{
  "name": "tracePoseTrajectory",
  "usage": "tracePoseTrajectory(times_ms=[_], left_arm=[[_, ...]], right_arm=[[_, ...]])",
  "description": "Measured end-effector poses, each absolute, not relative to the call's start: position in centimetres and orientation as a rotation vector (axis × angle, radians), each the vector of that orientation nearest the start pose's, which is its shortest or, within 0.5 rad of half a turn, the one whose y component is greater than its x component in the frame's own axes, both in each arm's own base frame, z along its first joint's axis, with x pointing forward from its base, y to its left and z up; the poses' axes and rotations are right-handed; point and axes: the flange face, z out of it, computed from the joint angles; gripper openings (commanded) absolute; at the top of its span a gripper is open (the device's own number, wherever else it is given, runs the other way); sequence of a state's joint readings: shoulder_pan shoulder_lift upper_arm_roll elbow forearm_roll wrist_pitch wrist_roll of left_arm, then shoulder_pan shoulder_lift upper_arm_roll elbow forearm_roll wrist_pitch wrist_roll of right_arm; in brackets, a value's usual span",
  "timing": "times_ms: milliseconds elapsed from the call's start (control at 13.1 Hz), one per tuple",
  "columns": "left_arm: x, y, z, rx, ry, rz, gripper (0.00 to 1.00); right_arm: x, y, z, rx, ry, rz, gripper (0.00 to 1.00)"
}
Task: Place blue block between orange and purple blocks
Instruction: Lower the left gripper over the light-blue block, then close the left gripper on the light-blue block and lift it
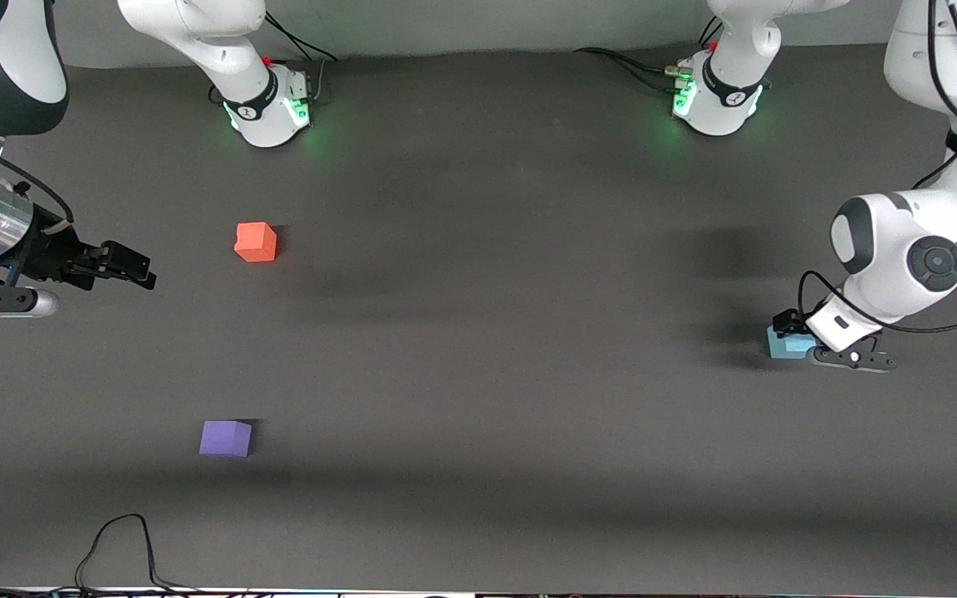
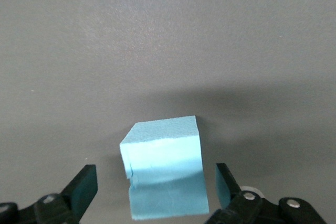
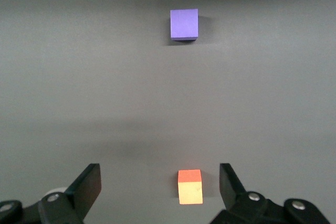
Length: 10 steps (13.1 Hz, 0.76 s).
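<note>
Your left claw (image 2: 156, 187) is still above the worktop (image 1: 478, 349) at the left arm's end, fingers wide apart over the blue block (image 2: 165, 174), a gap showing each side, nothing gripped yet. The block sits square below the fingers; it's a cube, so no long axis, faces roughly parallel to the fingers. Left arm is far nearer it. Right claw (image 3: 160, 187) waits open and empty at the right arm's end, near the orange block (image 1: 256, 242); the purple block (image 1: 226, 438) lies nearer the front camera, well apart. Lower, close, lift, carry toward that gap.

White arms; black fingers (image 2: 84, 184); cables
</note>
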State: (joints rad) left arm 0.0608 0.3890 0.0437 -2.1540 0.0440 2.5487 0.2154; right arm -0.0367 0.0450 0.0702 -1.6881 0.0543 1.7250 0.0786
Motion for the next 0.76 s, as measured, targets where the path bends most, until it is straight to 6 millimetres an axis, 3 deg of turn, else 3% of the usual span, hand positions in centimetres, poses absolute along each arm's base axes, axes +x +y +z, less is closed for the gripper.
tracePoseTrajectory(times_ms=[153, 306, 382, 765], left_arm=[[56.5, 5.9, 20.7, -3.101, 0.218, 0.013, 0.95], [56.6, 5.8, 20.3, -3.11, 0.203, 0.012, 0.54], [56.6, 5.8, 20.2, -3.115, 0.193, 0.011, 0.44], [57.8, 5.9, 21.5, -3.128, 0.163, -0.021, 0.42]], right_arm=[[57.6, 2.3, 55.7, -3.084, 0.084, 0.017, 1.0], [57.6, 2.3, 55.7, -3.084, 0.085, 0.017, 1.0], [57.6, 2.3, 55.7, -3.084, 0.085, 0.017, 1.0], [57.6, 2.3, 55.7, -3.084, 0.085, 0.017, 1.0]])
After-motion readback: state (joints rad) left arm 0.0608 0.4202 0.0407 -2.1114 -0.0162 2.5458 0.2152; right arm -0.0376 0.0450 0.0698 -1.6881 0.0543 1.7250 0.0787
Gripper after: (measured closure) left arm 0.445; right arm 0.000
